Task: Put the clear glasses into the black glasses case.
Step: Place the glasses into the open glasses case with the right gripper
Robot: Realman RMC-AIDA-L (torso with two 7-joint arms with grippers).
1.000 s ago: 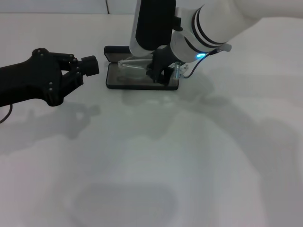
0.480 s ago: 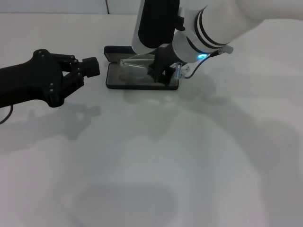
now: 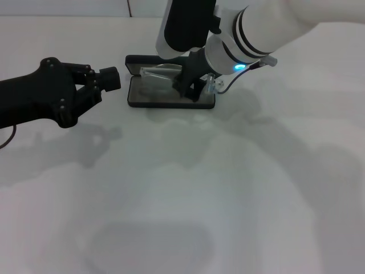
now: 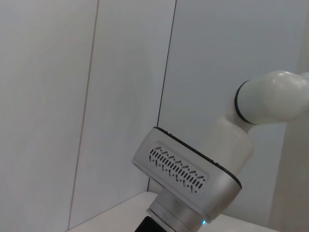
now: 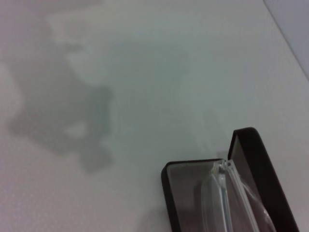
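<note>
I see my right claw [image 3: 188, 88] over the open black glasses case [image 3: 171, 100] on the desk [image 3: 228, 188], pinching the clear glasses [image 3: 157, 75], which sit tilted just above the case's grey tray. My left claw [image 3: 105, 80] hovers just beside the case; it is nearly closed.

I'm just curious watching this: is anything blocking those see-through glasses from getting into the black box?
Nothing visible does. The black glasses case lies open on the table, and the right gripper holds the clear glasses right over its grey tray.
</note>
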